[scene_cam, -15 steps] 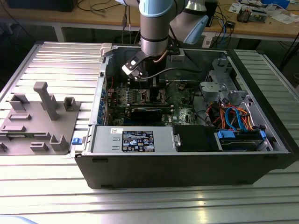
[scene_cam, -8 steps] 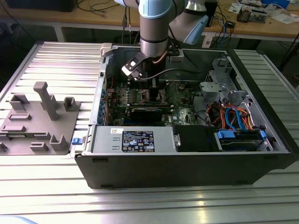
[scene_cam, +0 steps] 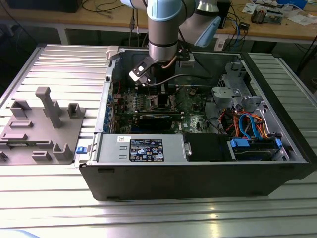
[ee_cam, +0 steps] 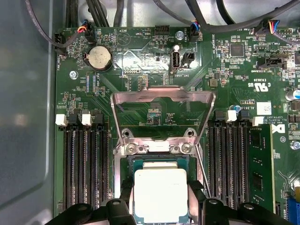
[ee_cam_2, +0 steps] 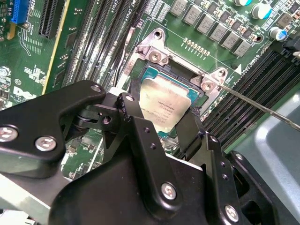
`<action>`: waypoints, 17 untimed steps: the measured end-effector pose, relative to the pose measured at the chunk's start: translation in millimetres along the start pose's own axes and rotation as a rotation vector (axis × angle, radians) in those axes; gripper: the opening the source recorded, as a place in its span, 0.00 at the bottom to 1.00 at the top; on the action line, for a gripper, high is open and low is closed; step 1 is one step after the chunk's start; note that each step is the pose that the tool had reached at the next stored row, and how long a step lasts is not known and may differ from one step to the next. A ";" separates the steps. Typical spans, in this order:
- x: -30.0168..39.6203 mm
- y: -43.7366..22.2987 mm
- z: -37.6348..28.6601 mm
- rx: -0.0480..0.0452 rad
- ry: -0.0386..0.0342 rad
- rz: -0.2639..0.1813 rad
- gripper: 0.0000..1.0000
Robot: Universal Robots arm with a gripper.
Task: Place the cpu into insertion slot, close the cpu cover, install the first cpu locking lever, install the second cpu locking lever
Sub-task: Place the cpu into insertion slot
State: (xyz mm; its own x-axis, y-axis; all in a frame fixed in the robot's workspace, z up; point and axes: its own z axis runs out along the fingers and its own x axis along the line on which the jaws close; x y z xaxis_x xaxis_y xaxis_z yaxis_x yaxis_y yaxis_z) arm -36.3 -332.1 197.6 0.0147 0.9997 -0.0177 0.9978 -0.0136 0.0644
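Observation:
In both wrist views the cpu (ee_cam_2: 165, 107) (ee_cam: 161, 197), a flat square chip with a silver-grey top, sits between my two black fingers. My gripper (ee_cam_2: 164, 102) (ee_cam: 161, 187) is part open around its opposite edges. The chip is right over the insertion slot (ee_cam_2: 151, 74) (ee_cam: 140, 163), whose dark rim shows around it; I cannot tell whether it is seated. The cpu cover (ee_cam: 161, 96), a silvery frame with a square window, stands flipped open beyond the socket. A thin metal locking lever (ee_cam: 201, 164) (ee_cam_2: 258, 105) sticks out beside the socket. In the exterior view my gripper (scene_cam: 159, 94) reaches down into the open computer case.
Long black memory slots (ee_cam: 86, 164) (ee_cam: 229, 164) flank the socket on both sides. A black graphics card (scene_cam: 156, 119), a power supply (scene_cam: 141, 148) and coloured cables (scene_cam: 247, 126) lie inside the case. A grey fixture (scene_cam: 42, 126) stands at the exterior view's left.

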 end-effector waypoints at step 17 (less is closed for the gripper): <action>0.1 0.2 -7.5 -0.0017 -0.0008 0.000 0.62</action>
State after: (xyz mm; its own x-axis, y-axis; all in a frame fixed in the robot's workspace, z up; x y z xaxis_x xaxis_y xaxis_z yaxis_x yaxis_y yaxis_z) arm -36.5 -331.9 205.0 0.0148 0.9997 -0.0185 0.9977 -0.0135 0.0661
